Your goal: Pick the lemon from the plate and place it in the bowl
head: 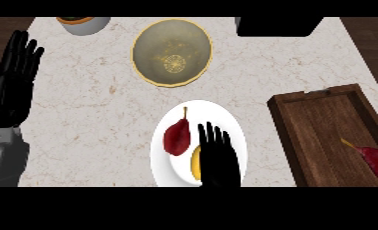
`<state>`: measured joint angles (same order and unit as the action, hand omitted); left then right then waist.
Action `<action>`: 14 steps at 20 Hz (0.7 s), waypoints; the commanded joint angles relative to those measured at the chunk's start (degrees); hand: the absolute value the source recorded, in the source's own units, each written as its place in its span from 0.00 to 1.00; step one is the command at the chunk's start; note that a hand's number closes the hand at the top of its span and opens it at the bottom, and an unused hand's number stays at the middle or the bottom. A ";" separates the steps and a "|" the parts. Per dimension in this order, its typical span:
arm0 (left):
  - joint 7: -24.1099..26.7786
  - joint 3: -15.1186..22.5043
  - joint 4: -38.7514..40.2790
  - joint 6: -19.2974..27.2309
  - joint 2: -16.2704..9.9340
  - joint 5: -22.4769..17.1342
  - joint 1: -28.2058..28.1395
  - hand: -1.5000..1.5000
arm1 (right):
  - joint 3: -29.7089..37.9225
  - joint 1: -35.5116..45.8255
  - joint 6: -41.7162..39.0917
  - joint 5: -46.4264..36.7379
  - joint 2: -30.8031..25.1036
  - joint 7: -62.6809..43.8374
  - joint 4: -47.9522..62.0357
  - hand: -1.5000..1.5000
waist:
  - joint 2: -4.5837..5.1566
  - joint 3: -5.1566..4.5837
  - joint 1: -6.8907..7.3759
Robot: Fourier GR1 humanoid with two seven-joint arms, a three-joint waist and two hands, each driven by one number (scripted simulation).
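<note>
Right hand (218,156) hangs flat and open over the plate (225,114), holding nothing, covering most of the lemon (196,163) to grab it. Bowl (172,52) waits beyond. Left hand (18,74) rests open at the surface's edge.

A kitchen, seen from above its pale marble-patterned counter (96,104). Near the counter's middle stands a yellow-rimmed bowl (172,52). Just below the bowl lies a white plate (221,114) with fruit on it. To the bowl's lower right sits a dark wooden tray (325,134), and to its upper left a grey pot (85,24)
</note>
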<state>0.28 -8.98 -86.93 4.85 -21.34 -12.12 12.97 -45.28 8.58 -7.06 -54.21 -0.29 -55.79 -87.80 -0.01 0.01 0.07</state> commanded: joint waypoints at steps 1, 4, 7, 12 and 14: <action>3.42 -1.19 5.53 -0.37 1.16 1.42 2.34 0.50 | 2.69 -0.02 1.29 0.78 0.28 0.39 2.62 0.00 | 0.06 -0.01 -0.20; 4.79 -1.77 6.04 -1.90 1.51 2.07 1.45 0.50 | 2.56 -1.91 -0.62 -3.10 0.13 1.29 1.23 0.00 | 0.01 -0.01 -0.18; -0.37 -1.00 -1.40 -0.83 1.68 1.57 -1.19 0.50 | 2.59 0.50 5.43 -5.26 0.12 8.29 6.07 1.00 | -0.04 0.01 0.18; -4.31 -2.58 -3.26 -1.47 0.77 0.82 1.17 0.50 | 3.23 -0.84 2.47 -7.15 -1.29 8.72 1.40 1.00 | -0.06 0.00 0.00; 0.73 0.01 -1.24 0.05 4.76 3.95 -1.06 0.50 | 0.84 -2.11 4.38 -9.39 -0.60 8.02 0.45 1.00 | -0.04 -0.01 -0.11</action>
<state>0.54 -10.62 -86.85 3.10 -19.39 -10.33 13.07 -43.34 7.80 -2.68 -60.71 -0.63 -48.38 -85.70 -0.29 -0.11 0.00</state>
